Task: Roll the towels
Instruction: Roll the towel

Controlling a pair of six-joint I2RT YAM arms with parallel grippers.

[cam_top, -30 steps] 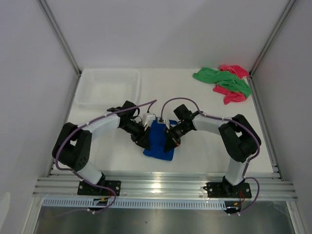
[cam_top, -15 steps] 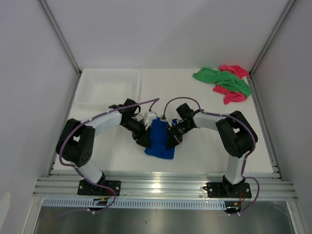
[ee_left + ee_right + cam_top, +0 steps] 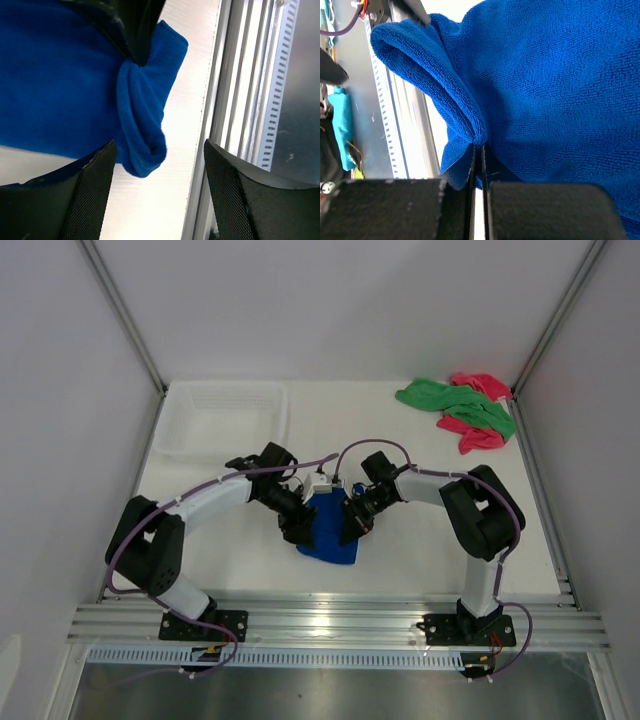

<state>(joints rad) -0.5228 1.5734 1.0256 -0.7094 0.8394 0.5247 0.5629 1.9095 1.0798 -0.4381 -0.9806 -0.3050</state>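
Our right fingers are clamped on a fold of the royal blue towel; our left fingers stand apart, straddling its rolled edge on the table.

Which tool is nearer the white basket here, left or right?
Left. The left tool is open at the blue towel's left edge, the side toward the basket; the right tool is shut on the towel's right edge, farther from the basket.
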